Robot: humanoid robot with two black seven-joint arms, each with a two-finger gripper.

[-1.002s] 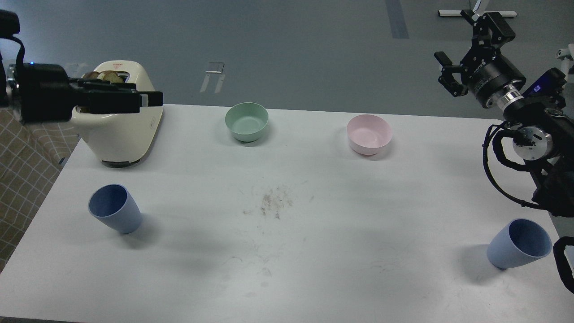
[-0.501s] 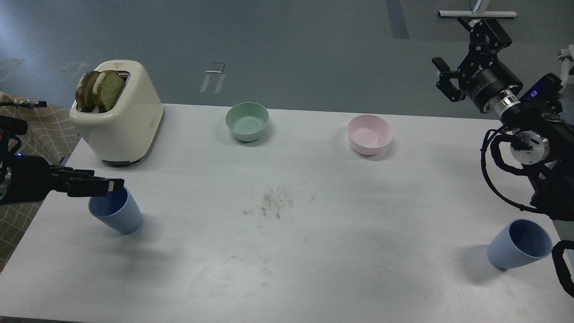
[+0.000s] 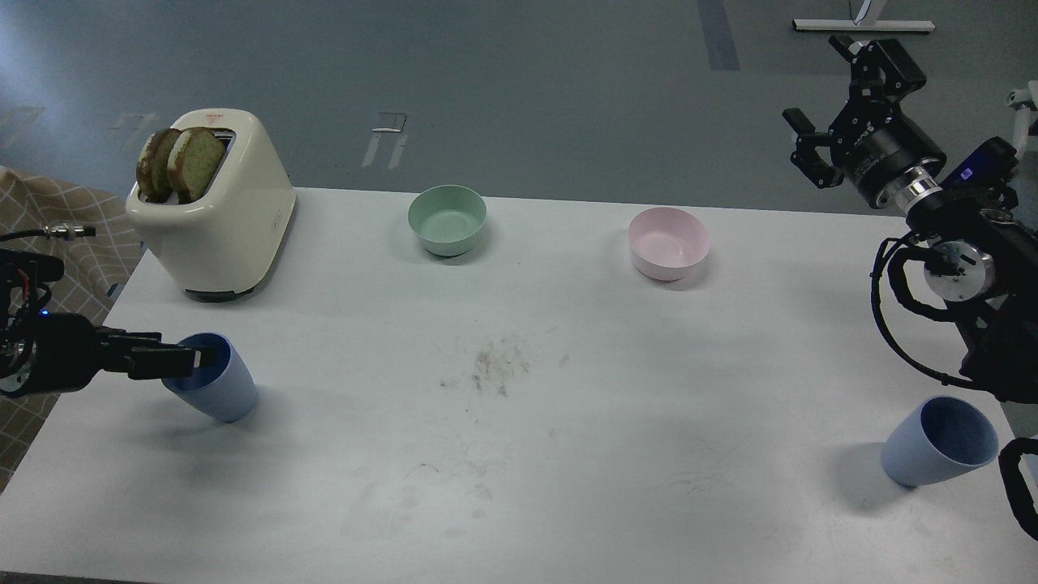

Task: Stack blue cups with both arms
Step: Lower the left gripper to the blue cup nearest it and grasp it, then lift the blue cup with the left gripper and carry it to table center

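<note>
One blue cup (image 3: 217, 383) stands upright on the near left of the white table (image 3: 568, 454). The other blue cup (image 3: 939, 443) stands upright at the near right edge. My left gripper (image 3: 201, 357) reaches in from the left, its tips over the left cup's mouth. Its fingers (image 3: 154, 357) are seen side-on as one dark bar, so their spacing is unclear, as is any contact with the cup. My right gripper (image 3: 813, 79) is open and empty, held high beyond the far right edge, well away from the right cup.
A cream toaster (image 3: 219, 219) with two bread slices stands at the back left. A mint-green bowl (image 3: 447, 219) and a pink bowl (image 3: 668, 242) stand along the back. Scuff marks show mid-table. A checked cloth (image 3: 49, 243) hangs left of the table.
My left gripper dropped from in front of the toaster to the left cup's mouth, then moved slightly lower. The right gripper barely shifted. Both cups stayed put.
</note>
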